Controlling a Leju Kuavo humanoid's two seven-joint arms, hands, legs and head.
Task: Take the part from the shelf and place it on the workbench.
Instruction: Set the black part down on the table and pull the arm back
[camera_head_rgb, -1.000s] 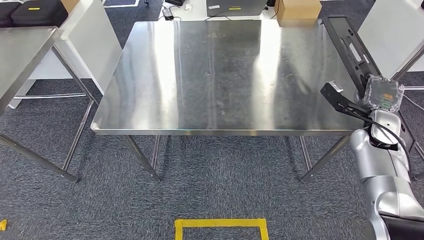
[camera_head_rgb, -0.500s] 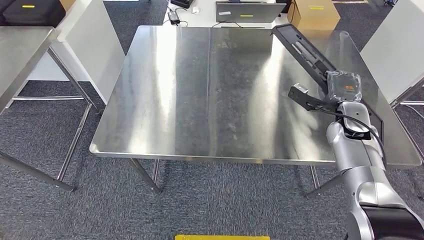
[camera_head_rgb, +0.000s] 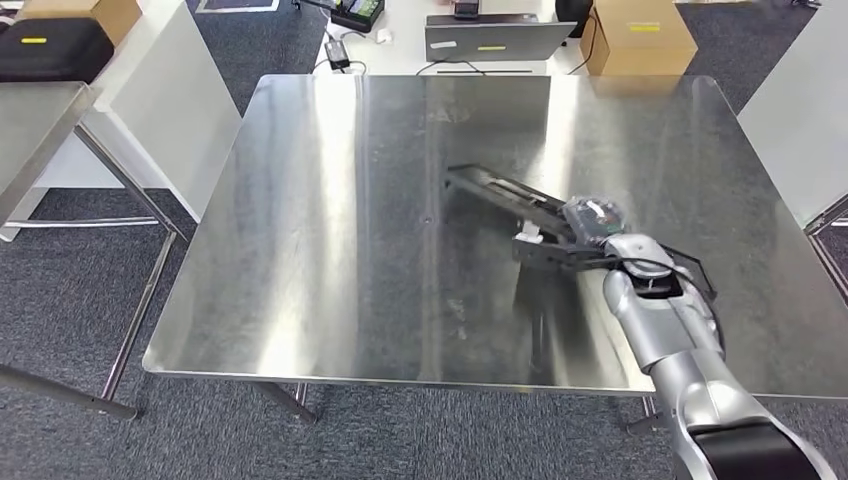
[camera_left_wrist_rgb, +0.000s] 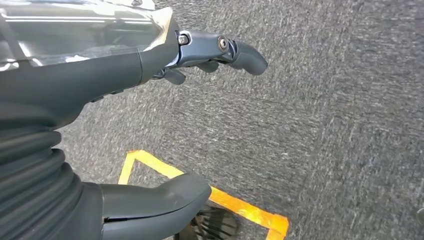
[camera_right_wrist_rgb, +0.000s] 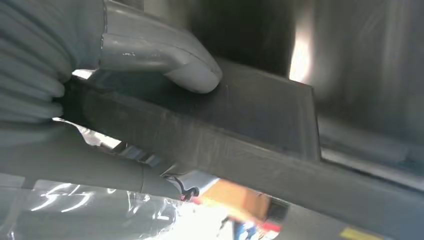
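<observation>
The right hand (camera_head_rgb: 592, 222) grips the part (camera_head_rgb: 500, 190), a long black flat piece, over the workbench (camera_head_rgb: 330, 230). In the head view the part runs from near the bench's middle back toward the hand at the right-hand side; whether its far end touches the steel top or hangs just above it cannot be told. In the right wrist view the grey thumb (camera_right_wrist_rgb: 170, 62) presses on one face of the part (camera_right_wrist_rgb: 240, 130), with the rest of the hand beneath it, so the hand is clamped on the part.

The left hand (camera_left_wrist_rgb: 165, 120) hangs over grey carpet (camera_left_wrist_rgb: 325, 125), its dark fingers (camera_left_wrist_rgb: 235, 50) and thumb apart with nothing between them. A yellow tape line (camera_left_wrist_rgb: 235, 205) lies on the carpet below it.

Beyond the bench's far edge sit a cardboard box (camera_head_rgb: 640, 30) and a laptop (camera_head_rgb: 490, 38). To the bench's left stands another steel table (camera_head_rgb: 35, 130), with a black case (camera_head_rgb: 50, 48) behind it.
</observation>
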